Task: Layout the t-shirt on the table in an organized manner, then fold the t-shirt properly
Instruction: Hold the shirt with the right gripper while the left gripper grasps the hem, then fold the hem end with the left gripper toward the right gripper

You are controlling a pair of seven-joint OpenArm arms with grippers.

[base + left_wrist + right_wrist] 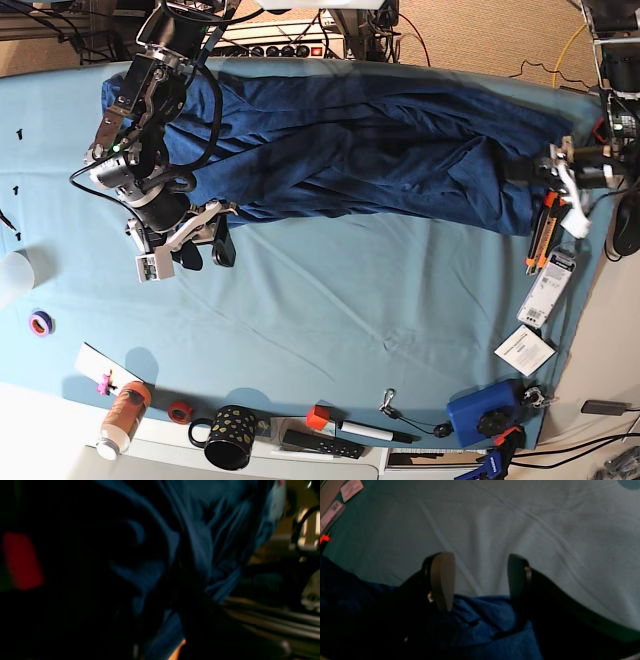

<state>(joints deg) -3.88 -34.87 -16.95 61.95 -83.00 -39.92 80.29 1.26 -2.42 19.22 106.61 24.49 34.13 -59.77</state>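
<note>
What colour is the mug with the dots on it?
The mug is black with small yellowish dots. It shows best in the base view.

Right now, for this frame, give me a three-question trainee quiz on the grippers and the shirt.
1. True or false: the right gripper is clamped on the t-shirt.
2. The left gripper is: A) open above bare cloth, B) shut on the shirt's edge, C) out of the base view.
3. Fill in: the shirt lies bunched and stretched between the arms along the table's ___ edge in the base view.

Key: 1 false; 2 B; 3 top.
</note>
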